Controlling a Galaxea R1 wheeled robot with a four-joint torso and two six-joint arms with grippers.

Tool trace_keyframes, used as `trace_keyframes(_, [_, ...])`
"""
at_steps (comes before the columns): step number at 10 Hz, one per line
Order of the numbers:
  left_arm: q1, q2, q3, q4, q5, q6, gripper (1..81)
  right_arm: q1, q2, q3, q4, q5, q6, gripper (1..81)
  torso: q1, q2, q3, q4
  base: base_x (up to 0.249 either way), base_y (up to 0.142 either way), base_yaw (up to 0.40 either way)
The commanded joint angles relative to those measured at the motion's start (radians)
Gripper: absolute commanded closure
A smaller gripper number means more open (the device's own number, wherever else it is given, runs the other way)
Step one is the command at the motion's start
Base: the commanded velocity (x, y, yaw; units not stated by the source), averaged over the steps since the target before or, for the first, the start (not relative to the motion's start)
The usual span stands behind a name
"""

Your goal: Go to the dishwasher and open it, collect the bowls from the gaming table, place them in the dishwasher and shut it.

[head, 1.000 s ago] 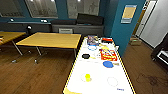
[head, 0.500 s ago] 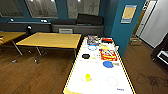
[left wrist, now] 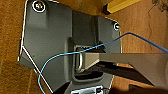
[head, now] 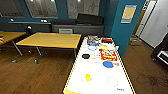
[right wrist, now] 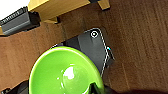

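The gaming table [head: 98, 73], with its glossy white top and yellow edge, runs away from me in the head view. On it lie a black bowl [head: 85, 56], a blue bowl [head: 108, 64], a clear bowl [head: 92, 47], a pale ring-shaped bowl [head: 112, 81] and a small yellow object [head: 87, 77]. A bright green bowl [right wrist: 66, 72] looms large in the right wrist view, above the wooden floor. My right gripper [right wrist: 96, 88] is shut on its rim. The table's yellow-wood side [right wrist: 57, 8] passes beside it. The dishwasher is out of view.
Colourful boxes [head: 108, 54] and a red item [head: 107, 40] lie on the table's far half. Two wooden tables [head: 50, 40] stand to the left. A teal wall corner [head: 122, 27] stands right of the table, a dark seat [head: 160, 53] further right. A blue cable [left wrist: 62, 53] crosses my base.
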Motion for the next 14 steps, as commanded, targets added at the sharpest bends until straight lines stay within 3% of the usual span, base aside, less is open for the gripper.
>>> trace_keyframes(1, [-0.056,-0.185,0.195,0.004,0.054,0.006,1.0,-0.144,0.095,-0.09,0.024,0.203,-0.064,81.1,0.0,0.0,0.0,0.0,0.0,0.0,0.0])
trace_keyframes(4, [-0.092,-0.317,0.324,0.004,0.051,0.005,1.0,-0.179,0.158,-0.142,-0.012,0.209,-0.064,81.1,0.0,0.0,0.0,0.0,0.0,0.0,0.0])
trace_keyframes(7, [-0.112,-0.469,0.481,-0.008,-0.004,0.001,1.0,-0.184,0.224,-0.158,-0.029,0.209,-0.065,81.1,0.0,0.0,0.0,0.0,0.0,0.0,0.0])
trace_keyframes(11, [-0.207,-0.632,0.678,-0.01,0.006,-0.1,1.0,-0.195,0.285,-0.159,-0.052,0.206,-0.079,81.1,-0.001,0.0,0.0,0.0,0.0,0.0,0.0])
trace_keyframes(14, [-0.339,-0.742,0.791,-0.01,0.011,-0.216,1.0,-0.196,0.327,-0.184,-0.059,0.21,-0.079,81.1,-0.001,0.0,0.0,0.0,0.0,0.0,0.0])
